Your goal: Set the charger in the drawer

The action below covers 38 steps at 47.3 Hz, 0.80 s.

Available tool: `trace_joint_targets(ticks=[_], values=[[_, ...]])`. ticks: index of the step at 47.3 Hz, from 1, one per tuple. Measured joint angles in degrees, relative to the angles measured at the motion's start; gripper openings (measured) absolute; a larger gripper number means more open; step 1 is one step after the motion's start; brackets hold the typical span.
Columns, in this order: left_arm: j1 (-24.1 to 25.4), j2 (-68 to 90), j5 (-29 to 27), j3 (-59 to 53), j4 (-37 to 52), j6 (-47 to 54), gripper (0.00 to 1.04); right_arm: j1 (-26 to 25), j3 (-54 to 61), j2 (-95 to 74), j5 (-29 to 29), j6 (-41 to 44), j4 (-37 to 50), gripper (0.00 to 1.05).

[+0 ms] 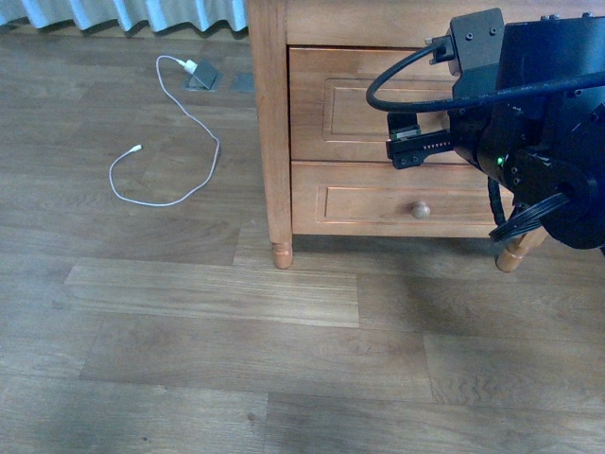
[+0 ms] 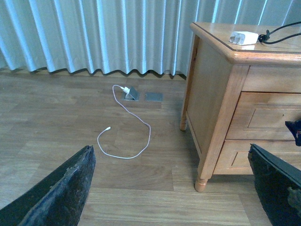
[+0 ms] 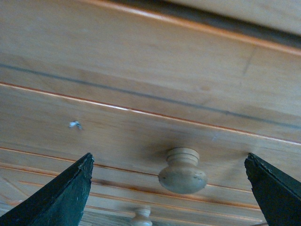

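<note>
The charger (image 2: pixel 243 37), a small white block with a black cable (image 2: pixel 281 32), lies on top of the nightstand (image 2: pixel 214 99) in the left wrist view. It is out of the front view. The drawer (image 1: pixel 345 104), the upper one, is shut. My right gripper (image 1: pixel 414 142) is open and empty, right in front of it. In the right wrist view the drawer's round wooden knob (image 3: pixel 182 172) sits between the spread fingers (image 3: pixel 61 193), untouched. My left gripper (image 2: pixel 171 188) is open and empty, held high and well back from the nightstand.
A thin white cable (image 1: pixel 180 142) with a small plug lies looped on the wood floor left of the nightstand, by a grey floor socket (image 1: pixel 202 76). The lower drawer (image 1: pixel 378 200) with its knob (image 1: pixel 421 210) is shut. Curtains (image 2: pixel 103 33) hang behind.
</note>
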<state>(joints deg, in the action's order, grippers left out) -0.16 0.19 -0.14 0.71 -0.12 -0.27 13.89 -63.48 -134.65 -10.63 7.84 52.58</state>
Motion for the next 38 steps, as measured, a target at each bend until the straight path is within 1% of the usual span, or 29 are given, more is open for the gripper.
trace_joint_targets(ticks=[14, 18, 26, 29, 32, 33, 36, 38], values=[[0.0, 0.0, 0.0, 0.0, 0.0, 0.0, 0.99, -1.1, -0.5, -1.2, -0.2, -0.4, 0.3, 0.96], [0.0, 0.0, 0.0, 0.0, 0.0, 0.0, 0.99, -1.1, -0.2, -1.2, 0.1, -0.7, 1.9, 0.95], [0.0, 0.0, 0.0, 0.0, 0.0, 0.0, 0.99, -1.1, 0.0, -1.2, -0.5, 0.3, 3.1, 0.64], [0.0, 0.0, 0.0, 0.0, 0.0, 0.0, 0.99, -0.9, 0.0, -1.2, 0.1, 0.9, 3.2, 0.5], [0.0, 0.0, 0.0, 0.0, 0.0, 0.0, 0.99, -0.6, 0.0, -1.2, 0.5, 1.4, 3.1, 0.4], [0.0, 0.0, 0.0, 0.0, 0.0, 0.0, 0.99, -0.5, 0.1, -1.2, 0.7, 1.5, 2.9, 0.34], [0.0, 0.0, 0.0, 0.0, 0.0, 0.0, 0.99, -0.2, 0.1, -1.2, 0.9, 2.1, 2.8, 0.25], [0.0, 0.0, 0.0, 0.0, 0.0, 0.0, 0.99, -0.2, 0.2, -1.2, 1.1, 2.4, 2.6, 0.23]])
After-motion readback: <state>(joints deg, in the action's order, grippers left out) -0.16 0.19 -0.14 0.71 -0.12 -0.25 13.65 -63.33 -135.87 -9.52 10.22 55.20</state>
